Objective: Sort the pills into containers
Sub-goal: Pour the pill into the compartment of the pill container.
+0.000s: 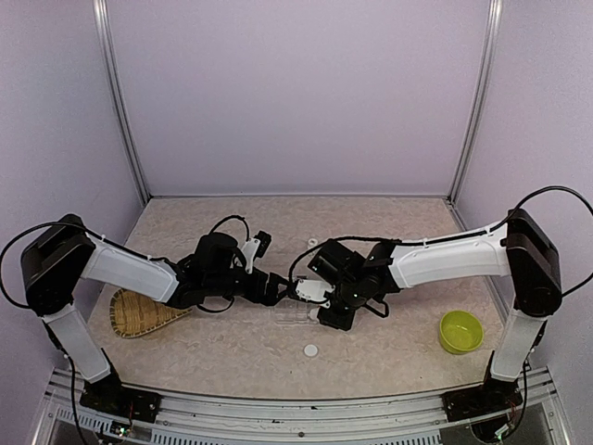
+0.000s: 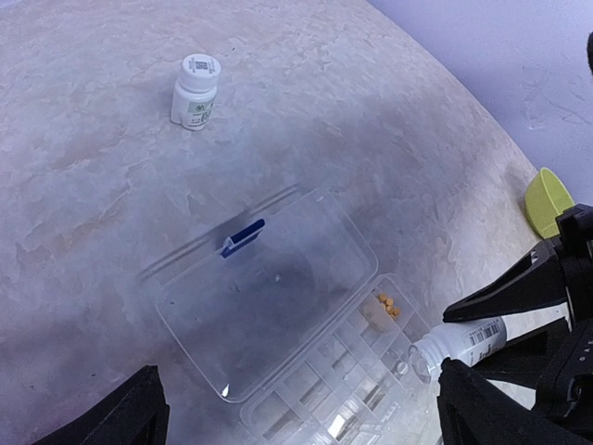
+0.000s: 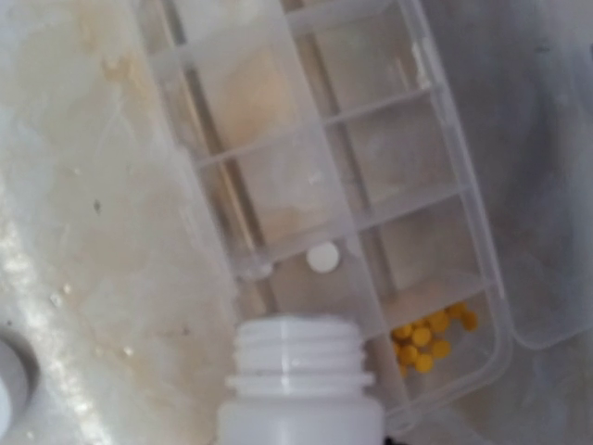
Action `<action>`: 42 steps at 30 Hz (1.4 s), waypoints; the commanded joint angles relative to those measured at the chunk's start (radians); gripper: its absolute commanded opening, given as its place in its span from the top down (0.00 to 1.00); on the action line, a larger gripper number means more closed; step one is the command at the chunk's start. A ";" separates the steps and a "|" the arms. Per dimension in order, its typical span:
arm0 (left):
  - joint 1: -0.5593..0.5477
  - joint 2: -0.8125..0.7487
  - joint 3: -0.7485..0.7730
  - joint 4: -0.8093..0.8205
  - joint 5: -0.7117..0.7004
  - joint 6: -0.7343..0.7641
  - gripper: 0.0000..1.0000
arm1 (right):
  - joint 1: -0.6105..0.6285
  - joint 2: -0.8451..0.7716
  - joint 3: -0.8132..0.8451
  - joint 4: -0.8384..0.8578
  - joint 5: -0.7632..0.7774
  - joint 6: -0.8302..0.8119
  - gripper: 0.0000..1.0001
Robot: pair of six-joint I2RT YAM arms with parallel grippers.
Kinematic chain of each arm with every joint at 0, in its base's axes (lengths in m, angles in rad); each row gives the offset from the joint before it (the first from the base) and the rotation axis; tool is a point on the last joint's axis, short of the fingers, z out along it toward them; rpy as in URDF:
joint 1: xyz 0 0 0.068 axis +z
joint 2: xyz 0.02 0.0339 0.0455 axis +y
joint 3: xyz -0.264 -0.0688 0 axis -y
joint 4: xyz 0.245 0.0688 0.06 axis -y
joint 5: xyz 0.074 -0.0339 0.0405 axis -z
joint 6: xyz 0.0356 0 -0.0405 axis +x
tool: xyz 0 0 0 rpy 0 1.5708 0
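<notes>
The clear compartment box [image 2: 320, 389] lies with its lid [image 2: 259, 297] folded open; in the top view the box [image 1: 298, 313] sits between both grippers. Several orange-yellow pills [image 3: 428, 338] fill one corner compartment, also visible as orange-yellow pills [image 2: 387, 306] in the left wrist view. One white round pill [image 3: 323, 258] lies in the neighbouring compartment. My right gripper [image 1: 320, 295] is shut on an uncapped white bottle [image 3: 301, 394], tipped with its mouth over the box; its black fingers [image 2: 519, 283] clamp the bottle [image 2: 459, 341]. My left gripper [image 2: 306, 422] hangs open above the box, holding nothing.
A capped white pill bottle [image 2: 195, 90] stands farther back on the table. A loose white cap [image 1: 310, 350] lies near the front. The lime-green bowl [image 1: 460, 331] sits at the right, the woven bamboo tray [image 1: 139, 312] at the left under the left arm.
</notes>
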 commanded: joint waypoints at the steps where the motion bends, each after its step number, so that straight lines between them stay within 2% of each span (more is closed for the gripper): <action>1: 0.004 0.010 0.015 0.012 0.010 0.005 0.01 | 0.010 0.019 -0.003 -0.022 0.011 -0.004 0.80; 18: 0.004 0.015 0.016 0.014 0.014 0.003 0.01 | 0.010 -0.069 -0.001 0.034 0.028 -0.008 0.80; 31: 0.004 0.013 0.016 0.012 0.014 0.003 0.01 | 0.010 0.027 -0.007 -0.021 0.021 -0.003 0.80; 42: 0.004 0.010 0.015 0.012 0.014 0.003 0.01 | 0.010 0.006 0.002 -0.017 0.029 -0.001 0.80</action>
